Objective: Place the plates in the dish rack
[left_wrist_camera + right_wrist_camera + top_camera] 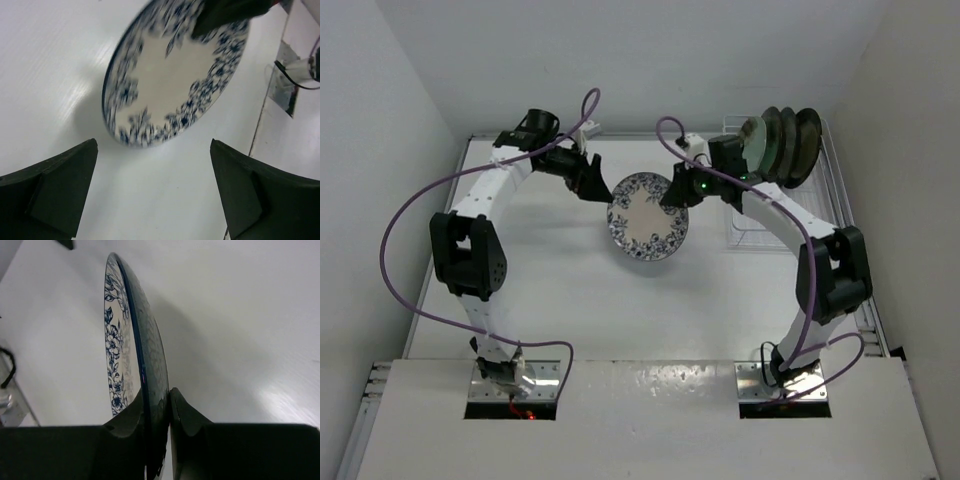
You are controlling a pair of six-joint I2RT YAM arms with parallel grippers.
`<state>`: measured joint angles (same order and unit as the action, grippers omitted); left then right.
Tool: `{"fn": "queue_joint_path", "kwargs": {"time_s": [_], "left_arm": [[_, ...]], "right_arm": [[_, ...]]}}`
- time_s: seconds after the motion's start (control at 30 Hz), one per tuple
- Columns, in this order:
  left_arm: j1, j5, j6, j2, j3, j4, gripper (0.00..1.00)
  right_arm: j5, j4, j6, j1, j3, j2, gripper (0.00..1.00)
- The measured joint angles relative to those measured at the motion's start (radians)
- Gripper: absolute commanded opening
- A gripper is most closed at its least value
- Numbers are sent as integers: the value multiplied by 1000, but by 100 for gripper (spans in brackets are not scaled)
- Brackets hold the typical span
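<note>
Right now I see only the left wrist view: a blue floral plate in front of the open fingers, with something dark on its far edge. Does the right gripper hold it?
Observer: Yes. The right wrist view shows the right gripper shut on the rim of the white-blue floral plate.
Operator: Does the plate lie flat?
Observer: No. In that view it is tilted up, held by one edge only.
Operator: How full is the rack?
Observer: The top view shows several plates standing upright in the dish rack, at the far right corner.
</note>
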<state>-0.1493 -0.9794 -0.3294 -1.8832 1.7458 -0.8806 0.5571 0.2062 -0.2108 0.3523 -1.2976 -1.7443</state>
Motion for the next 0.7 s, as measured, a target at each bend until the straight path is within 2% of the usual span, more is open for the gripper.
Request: {"fn": "queue_joint_path", "kwargs": {"time_s": [0.17, 0.33, 0.53, 0.7], "left_arm": [[42, 116, 44, 0, 19, 16, 100], [80, 204, 58, 0, 15, 28, 100], [85, 239, 63, 0, -20, 40, 100], [85, 248, 68, 0, -24, 45, 100]], "right_arm": [[-154, 18, -3, -139, -12, 131, 0], [-385, 58, 75, -306, -201, 223, 0], [-689, -111, 224, -502, -310, 284, 0], [-826, -222, 298, -628, -312, 246, 0]]}}
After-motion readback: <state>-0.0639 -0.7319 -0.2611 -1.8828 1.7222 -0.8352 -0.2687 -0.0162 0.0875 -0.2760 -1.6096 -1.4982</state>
